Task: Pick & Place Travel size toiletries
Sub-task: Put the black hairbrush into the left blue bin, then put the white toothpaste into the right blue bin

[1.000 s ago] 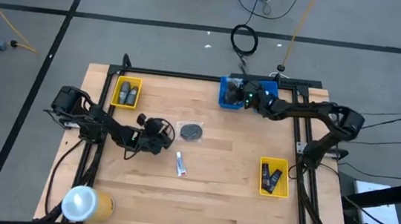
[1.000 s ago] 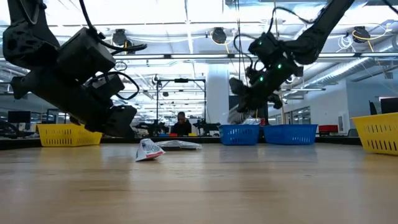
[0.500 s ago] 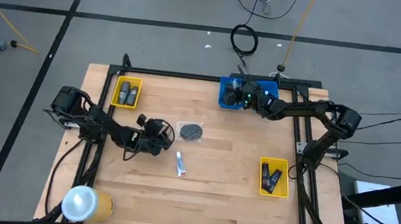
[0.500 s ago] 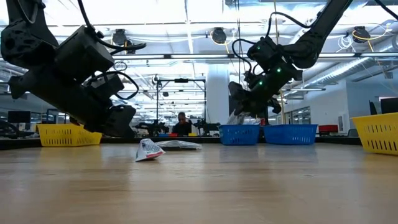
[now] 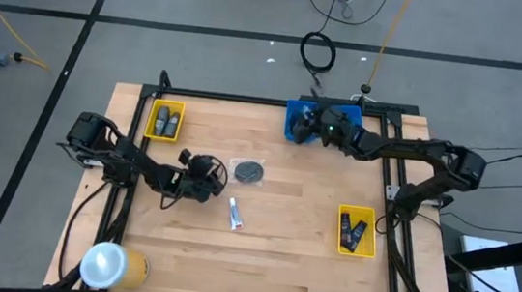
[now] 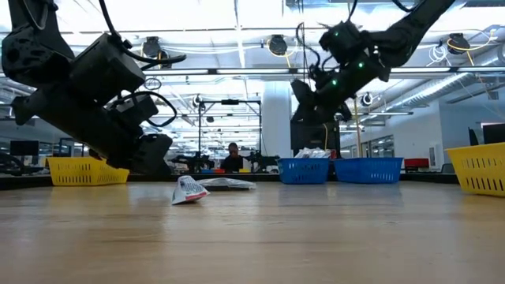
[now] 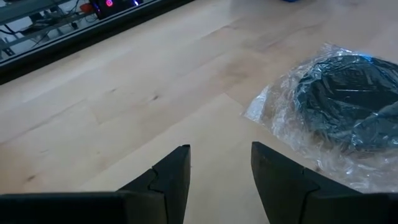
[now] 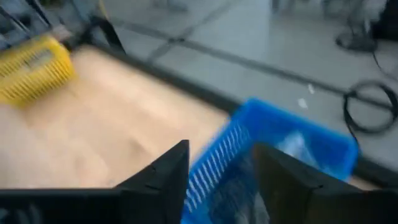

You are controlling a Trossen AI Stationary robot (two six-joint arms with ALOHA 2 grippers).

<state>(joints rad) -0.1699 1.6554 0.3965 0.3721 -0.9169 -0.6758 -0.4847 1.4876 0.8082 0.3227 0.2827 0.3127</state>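
**Right gripper over the blue bin, left gripper beside the bagged disc**

High view: the left gripper (image 5: 207,177) sits low over the wooden table (image 5: 300,238), left of centre. The round grey disc in its clear bag (image 5: 250,170) lies just beside it, at about 2 o'clock from the gripper. A small white tube (image 5: 235,212) lies near, at about 5 o'clock from the same gripper. The right gripper (image 5: 314,124) hangs over the blue bin (image 5: 294,127) at the table's far edge. Yellow bins with dark mini bottles stand at the far left (image 5: 165,121) and near right (image 5: 356,231). A big yellow roll (image 5: 113,266) lies at the near left corner.

Low view: the left gripper (image 6: 150,150) hovers close above the table; the white tube (image 6: 188,190) lies at its 4 o'clock, apart from it, and the bagged disc (image 6: 227,184) lies flat behind the tube. The right gripper (image 6: 309,93) is raised above the blue bin (image 6: 304,170), which holds pale crumpled bags.

Left wrist view: the two dark fingers (image 7: 170,177) stand spread with bare table between them, holding nothing. The bagged disc (image 7: 341,102) lies ahead, off to one side of the fingers, not touching them.

Right wrist view: the fingers (image 8: 166,174) stand apart and empty, with the blue bin (image 8: 280,149) beneath and ahead.
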